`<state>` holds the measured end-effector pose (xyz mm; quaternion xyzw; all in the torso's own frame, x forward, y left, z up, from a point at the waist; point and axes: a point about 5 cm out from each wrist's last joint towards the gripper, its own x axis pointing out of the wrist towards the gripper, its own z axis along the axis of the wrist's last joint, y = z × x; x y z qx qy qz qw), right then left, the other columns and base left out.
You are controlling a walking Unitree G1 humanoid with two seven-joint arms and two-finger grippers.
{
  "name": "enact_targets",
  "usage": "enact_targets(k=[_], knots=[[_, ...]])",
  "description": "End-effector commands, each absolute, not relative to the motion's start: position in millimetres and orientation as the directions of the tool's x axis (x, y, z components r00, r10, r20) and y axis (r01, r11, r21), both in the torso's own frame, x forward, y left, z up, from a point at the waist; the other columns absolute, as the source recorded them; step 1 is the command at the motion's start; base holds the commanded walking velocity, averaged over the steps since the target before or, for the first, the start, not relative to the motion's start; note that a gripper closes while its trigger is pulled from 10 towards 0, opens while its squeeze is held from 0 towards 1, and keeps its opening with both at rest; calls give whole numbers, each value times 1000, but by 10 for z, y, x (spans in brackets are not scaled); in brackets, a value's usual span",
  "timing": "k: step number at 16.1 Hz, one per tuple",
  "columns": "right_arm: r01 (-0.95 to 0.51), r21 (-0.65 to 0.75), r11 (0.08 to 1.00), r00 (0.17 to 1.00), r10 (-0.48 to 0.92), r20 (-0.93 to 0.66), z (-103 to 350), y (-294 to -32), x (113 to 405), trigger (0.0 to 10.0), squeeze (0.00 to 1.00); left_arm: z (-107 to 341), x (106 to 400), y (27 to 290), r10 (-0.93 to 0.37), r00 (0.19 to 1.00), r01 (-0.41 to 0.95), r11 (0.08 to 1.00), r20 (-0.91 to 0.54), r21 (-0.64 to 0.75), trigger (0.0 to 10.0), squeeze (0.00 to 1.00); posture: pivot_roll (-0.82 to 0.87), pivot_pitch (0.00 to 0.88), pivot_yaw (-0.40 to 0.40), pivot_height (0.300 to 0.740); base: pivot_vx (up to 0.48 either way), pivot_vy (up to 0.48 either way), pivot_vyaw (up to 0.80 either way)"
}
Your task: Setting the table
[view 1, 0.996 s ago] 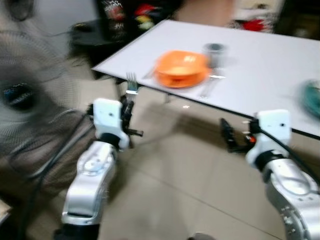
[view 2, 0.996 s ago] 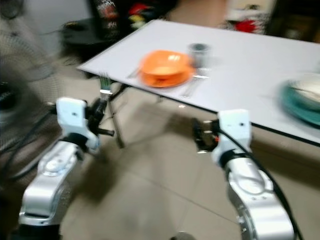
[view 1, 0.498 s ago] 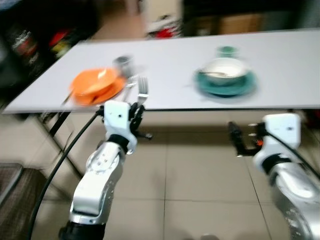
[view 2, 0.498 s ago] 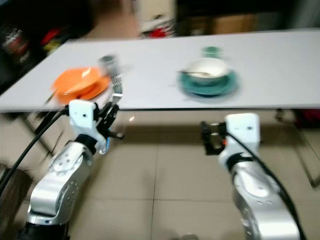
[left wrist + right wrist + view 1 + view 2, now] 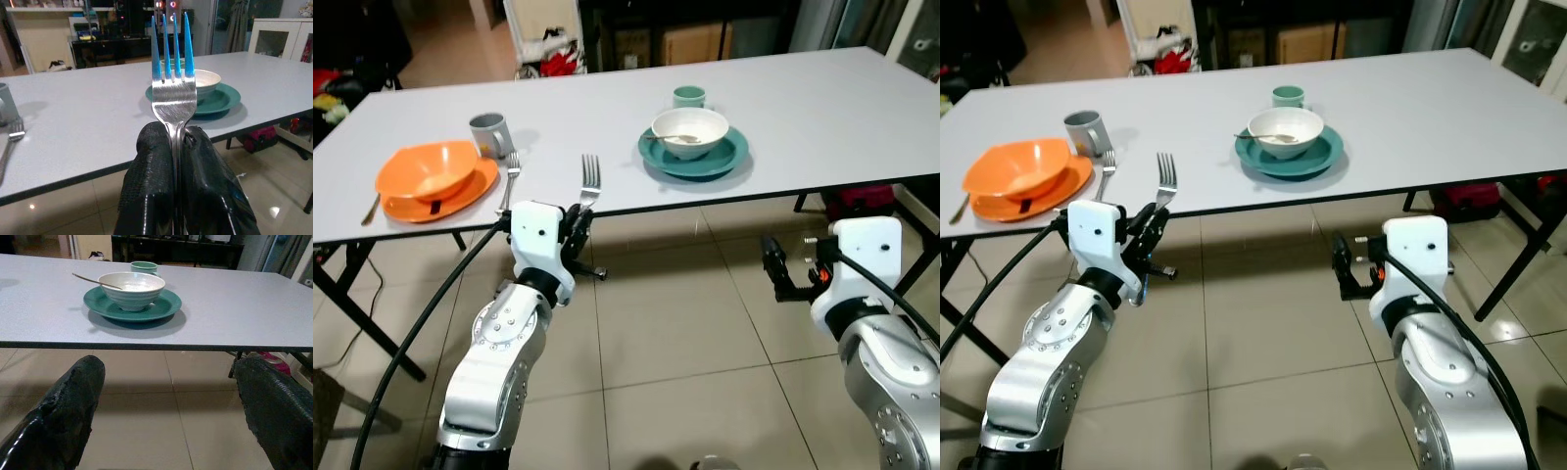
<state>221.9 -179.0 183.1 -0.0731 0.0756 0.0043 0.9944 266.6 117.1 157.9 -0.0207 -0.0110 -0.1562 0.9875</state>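
Beige tiled floor under me, glossy w/ light glints. Red bag on it beyond the far-right leg. Dark shelving at back, cardboard box inside. White cabinet off to one side.

No text, label, brand, number or sign can be read anywhere: the tabletop, the dishes on it, the fork and the robot's white wrist housings are all plain, and the shelves and boxes in the dim background are too dark and small to make out any lettering
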Motion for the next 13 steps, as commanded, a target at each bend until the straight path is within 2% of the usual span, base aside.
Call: enact_targets(k=[1,4,8,10,11,13], knots=[[-48,-135,990,987,26,-158,1827,-1748,2245,10000,0,1643,2658,1193,-313,948,315,949,57,-35,10000,0,-150,0,69,740,330,0,-800],[-29,-140,990,988,7,-153,1832,-1776,2242,10000,0,1665,2700,1206,-326,943,328,945,63,-22,10000,0,-166,0,83,740,364,0,-800],[-52,-143,988,991,33,-132,1854,-1705,2184,10000,0,1609,2685,1200,-381,924,381,924,32,-13,10000,0,-183,0,136,740,395,0,0],[-61,-150,987,991,42,-128,1850,-1689,2195,10000,0,1597,2689,1201,-374,927,374,927,27,-10,10000,0,-184,0,136,740,409,0,0],[-66,-144,987,990,47,-129,1842,-1686,2208,10000,0,1606,2689,1199,-368,929,369,930,31,-6,10000,0,-167,0,109,740,409,0,0],[-93,-97,991,988,80,-128,1816,-1659,2247,10000,0,1610,2698,1205,-360,933,360,933,33,0,10000,0,-160,0,100,740,411,0,-781]])
